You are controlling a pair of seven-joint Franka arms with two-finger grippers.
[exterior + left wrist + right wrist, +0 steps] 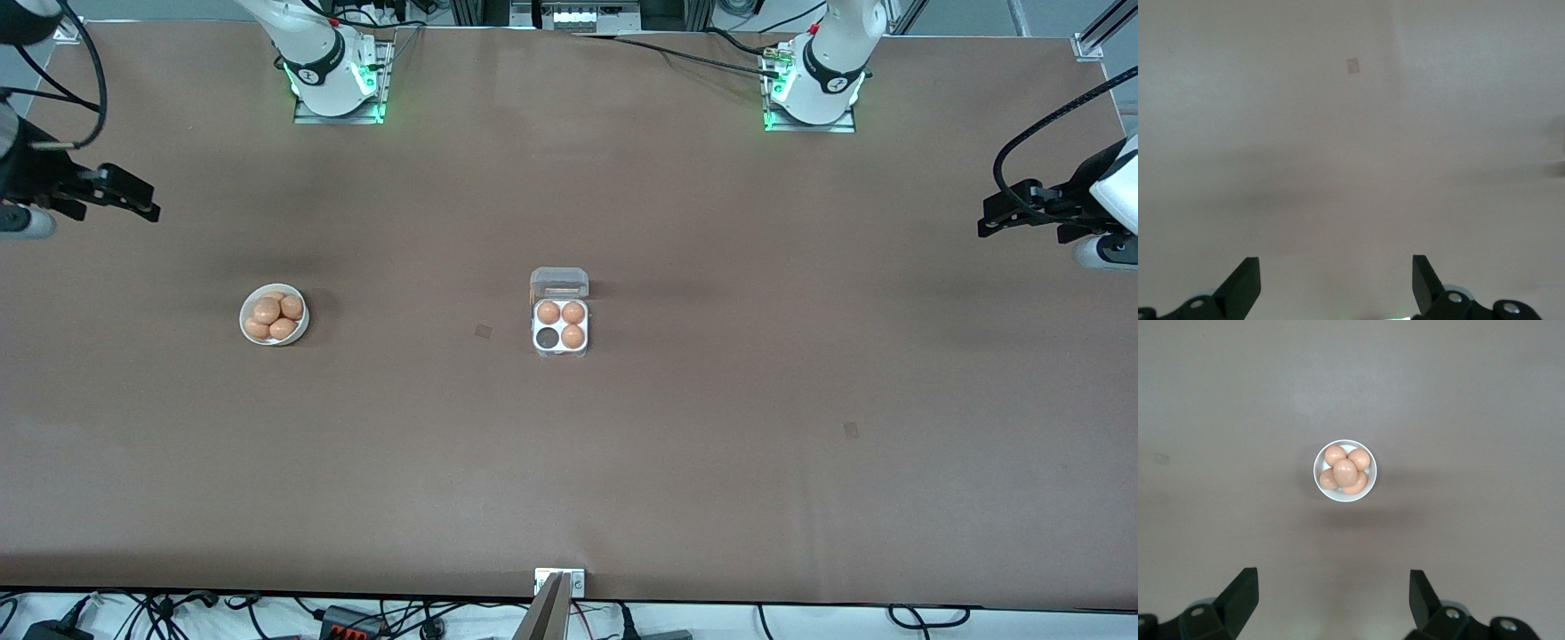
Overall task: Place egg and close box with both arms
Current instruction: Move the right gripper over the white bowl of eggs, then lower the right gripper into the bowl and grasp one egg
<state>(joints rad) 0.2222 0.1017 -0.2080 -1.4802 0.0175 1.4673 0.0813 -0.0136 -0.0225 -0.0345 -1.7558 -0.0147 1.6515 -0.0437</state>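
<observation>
Egg point(1345, 473) lay heaped among 5 in bowl point(246, 331); box point(560, 337) (1 cell vacant) open. Left end effector point(1337, 283) and right end effector point(1333, 598) gaped wide, empty; careless grasping might crack shells.

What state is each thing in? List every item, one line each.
box: lid open, three cells filled, one cell empty.
eggs in box: seated in their cells.
bowl: upright, holding a pile of eggs.
eggs in bowl: heaped, untouched.
left gripper: open, empty, over bare table at the left arm's end.
right gripper: open, empty, raised at the right arm's end, with the bowl in its wrist view.
</observation>
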